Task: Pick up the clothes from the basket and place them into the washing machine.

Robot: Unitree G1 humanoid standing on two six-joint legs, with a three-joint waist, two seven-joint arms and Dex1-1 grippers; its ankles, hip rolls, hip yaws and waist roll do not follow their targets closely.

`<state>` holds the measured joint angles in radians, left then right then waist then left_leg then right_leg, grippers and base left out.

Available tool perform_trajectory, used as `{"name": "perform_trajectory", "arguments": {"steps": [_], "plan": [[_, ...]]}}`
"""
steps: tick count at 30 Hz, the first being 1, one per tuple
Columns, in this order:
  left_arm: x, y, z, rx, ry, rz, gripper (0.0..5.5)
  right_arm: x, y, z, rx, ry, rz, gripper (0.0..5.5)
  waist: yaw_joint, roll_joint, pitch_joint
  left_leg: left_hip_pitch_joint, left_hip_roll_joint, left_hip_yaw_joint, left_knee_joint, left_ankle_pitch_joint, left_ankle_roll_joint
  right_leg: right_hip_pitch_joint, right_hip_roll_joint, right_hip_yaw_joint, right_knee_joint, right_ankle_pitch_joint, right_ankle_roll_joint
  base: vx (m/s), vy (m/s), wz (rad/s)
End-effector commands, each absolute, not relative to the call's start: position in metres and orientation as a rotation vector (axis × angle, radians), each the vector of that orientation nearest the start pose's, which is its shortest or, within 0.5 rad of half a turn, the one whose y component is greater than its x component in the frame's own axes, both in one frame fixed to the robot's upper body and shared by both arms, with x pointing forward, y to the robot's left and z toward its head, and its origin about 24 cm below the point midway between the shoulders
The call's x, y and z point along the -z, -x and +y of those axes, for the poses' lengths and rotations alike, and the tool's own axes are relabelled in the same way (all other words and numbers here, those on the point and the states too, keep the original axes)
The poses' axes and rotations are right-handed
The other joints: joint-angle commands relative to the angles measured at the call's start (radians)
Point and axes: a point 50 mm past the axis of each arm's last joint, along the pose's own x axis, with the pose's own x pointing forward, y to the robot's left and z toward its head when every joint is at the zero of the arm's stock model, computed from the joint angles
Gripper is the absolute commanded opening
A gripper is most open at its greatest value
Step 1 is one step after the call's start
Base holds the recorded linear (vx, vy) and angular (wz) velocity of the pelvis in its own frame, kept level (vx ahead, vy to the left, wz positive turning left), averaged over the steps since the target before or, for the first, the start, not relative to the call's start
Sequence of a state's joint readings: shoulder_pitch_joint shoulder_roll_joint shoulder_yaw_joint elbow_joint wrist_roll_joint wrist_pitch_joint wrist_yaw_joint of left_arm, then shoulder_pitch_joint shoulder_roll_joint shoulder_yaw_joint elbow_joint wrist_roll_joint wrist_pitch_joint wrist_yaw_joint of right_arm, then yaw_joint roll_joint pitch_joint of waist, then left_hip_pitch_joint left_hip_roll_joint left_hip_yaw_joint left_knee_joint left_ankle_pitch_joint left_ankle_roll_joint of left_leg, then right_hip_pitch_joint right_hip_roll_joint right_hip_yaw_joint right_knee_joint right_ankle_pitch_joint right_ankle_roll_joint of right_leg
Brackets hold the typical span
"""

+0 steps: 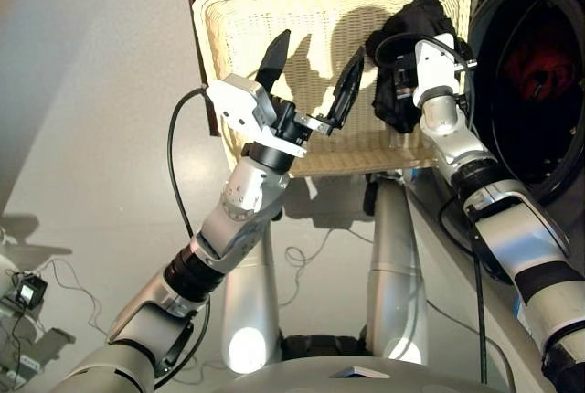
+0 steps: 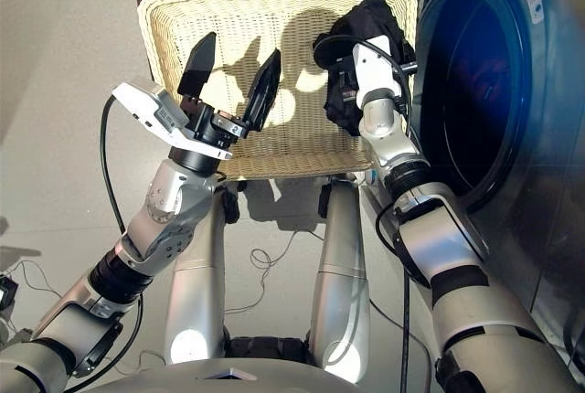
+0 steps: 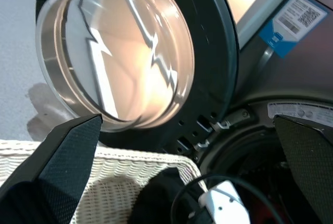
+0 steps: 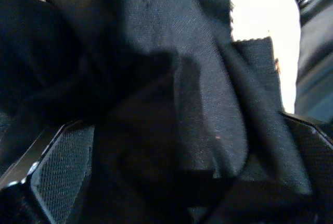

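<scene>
Between right pincer (image 4: 171,182) fingers, not yet gripped, bunches the black garment (image 4: 171,78).

Silver-grey arm shells, black joint bands, white wrist housings. Black tapered textured fingers (image 1: 274,57). Black cables looping along left arm (image 1: 228,228) and right arm (image 1: 512,228).

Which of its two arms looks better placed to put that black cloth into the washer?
The right. Its gripper is already at the black cloth, beside the washer's open drum. The left gripper hangs open and empty over the basket, farther from the drum.
</scene>
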<state>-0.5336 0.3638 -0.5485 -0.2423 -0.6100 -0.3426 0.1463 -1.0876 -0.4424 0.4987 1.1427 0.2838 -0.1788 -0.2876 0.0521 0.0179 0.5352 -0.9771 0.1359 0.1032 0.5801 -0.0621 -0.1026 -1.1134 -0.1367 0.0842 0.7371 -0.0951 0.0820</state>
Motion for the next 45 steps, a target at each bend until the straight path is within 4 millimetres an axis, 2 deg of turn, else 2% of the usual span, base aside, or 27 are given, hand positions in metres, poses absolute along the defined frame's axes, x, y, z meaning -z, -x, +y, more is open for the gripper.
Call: {"name": "perform_trajectory", "arguments": {"steps": [1,7,12,16,17,18,19,24,31,34,37,39,40,45], "plan": [[-0.24,-0.235,0.056,0.73,0.38,-0.878,5.5,-0.183,-0.418,-0.194,0.178,0.526,-0.153,5.5,0.012,0.057,-0.015,-0.042,-0.002,-0.017,0.073,-0.035,0.005,0.041,0.011,-0.034,-0.046,0.006,0.025,0.0,0.0,0.0],[-0.241,-0.236,0.051,0.739,0.37,-0.875,5.5,-0.175,-0.418,-0.202,0.196,0.561,-0.085,5.5,0.018,0.073,-0.015,-0.063,-0.005,-0.019,0.09,-0.037,0.007,0.018,0.01,-0.035,-0.031,0.001,0.025,0.0,0.0,0.0],[-0.242,-0.237,0.048,0.737,0.365,-0.876,5.5,-0.175,-0.419,-0.207,0.215,0.577,-0.058,5.5,0.024,0.086,-0.015,-0.083,-0.006,-0.02,0.099,-0.04,0.01,-0.007,0.006,-0.036,-0.018,0.0,0.025,0.0,0.0,0.0],[-0.244,-0.238,0.048,0.723,0.353,-0.883,5.5,-0.173,-0.418,-0.209,0.218,0.571,-0.045,5.5,0.021,0.087,-0.015,-0.085,-0.008,-0.019,0.096,-0.04,0.011,-0.014,0.006,-0.039,-0.015,-0.001,0.024,0.0,0.0,0.0],[-0.244,-0.238,0.048,0.722,0.353,-0.881,5.5,-0.172,-0.418,-0.209,0.22,0.562,-0.039,2.52,0.021,0.087,-0.015,-0.084,-0.008,-0.019,0.095,-0.04,0.012,-0.014,0.006,-0.038,-0.013,-0.002,0.024,0.0,0.0,0.0],[-0.244,-0.239,0.048,0.718,0.35,-0.881,5.5,-0.171,-0.418,-0.21,0.223,0.553,-0.035,0.78,0.021,0.086,-0.015,-0.085,-0.008,-0.019,0.095,-0.04,0.012,-0.013,0.007,-0.038,-0.013,-0.003,0.024,0.0,0.0,0.0],[-0.244,-0.239,0.049,0.716,0.349,-0.881,5.5,-0.171,-0.418,-0.21,0.224,0.544,-0.036,0.0,0.019,0.085,-0.015,-0.085,-0.008,-0.02,0.097,-0.04,0.012,-0.013,0.007,-0.036,-0.013,-0.003,0.024,0.0,0.0,0.0],[-0.243,-0.24,0.049,0.715,0.346,-0.873,5.5,-0.167,-0.416,-0.22,0.255,0.492,-0.019,0.0,0.013,0.082,-0.015,-0.087,-0.008,-0.02,0.095,-0.04,0.011,-0.014,0.008,-0.036,-0.013,-0.005,0.024,0.0,0.0,0.0],[-0.24,-0.242,0.054,0.696,0.333,-0.866,5.5,-0.156,-0.411,-0.223,0.26,0.408,-0.032,0.0,-0.005,0.061,-0.015,-0.077,-0.009,-0.022,0.084,-0.04,0.013,-0.003,0.011,-0.037,-0.029,0.001,0.025,0.0,0.0,0.0],[-0.242,-0.243,0.058,0.67,0.324,-0.878,5.5,-0.152,-0.407,-0.213,0.249,0.314,-0.093,0.0,-0.022,0.045,-0.015,-0.07,-0.009,-0.023,0.081,-0.041,0.013,0.005,0.014,-0.035,-0.033,0.001,0.025,0.0,0.0,0.0],[-0.241,-0.245,0.066,0.619,0.299,-0.886,5.5,-0.153,-0.391,-0.192,0.144,0.264,-0.234,0.0,-0.053,0.01,-0.015,-0.064,-0.008,-0.023,0.079,-0.042,0.013,0.013,0.017,-0.037,-0.037,0.002,0.026,0.0,0.0,0.0],[-0.24,-0.245,0.067,0.611,0.289,-0.887,5.5,-0.151,-0.384,-0.193,0.144,0.235,-0.261,0.0,-0.06,0.002,-0.015,-0.062,-0.009,-0.024,0.078,-0.043,0.014,0.016,0.017,-0.036,-0.039,0.001,0.027,0.0,0.0,0.0],[-0.239,-0.245,0.072,0.58,0.271,-0.897,5.5,-0.153,-0.367,-0.202,0.185,0.19,-0.344,0.0,-0.078,-0.013,-0.015,-0.059,-0.01,-0.024,0.077,-0.044,0.017,0.02,0.014,-0.036,-0.041,0.001,0.03,0.0,0.0,0.0],[-0.239,-0.243,0.079,0.546,0.276,-0.916,5.5,-0.16,-0.333,-0.239,0.439,0.206,-0.502,0.0,-0.094,-0.024,-0.015,-0.043,-0.012,-0.029,0.07,-0.05,0.022,0.033,0.011,-0.036,-0.044,-0.002,0.037,0.0,0.0,0.0]]}}
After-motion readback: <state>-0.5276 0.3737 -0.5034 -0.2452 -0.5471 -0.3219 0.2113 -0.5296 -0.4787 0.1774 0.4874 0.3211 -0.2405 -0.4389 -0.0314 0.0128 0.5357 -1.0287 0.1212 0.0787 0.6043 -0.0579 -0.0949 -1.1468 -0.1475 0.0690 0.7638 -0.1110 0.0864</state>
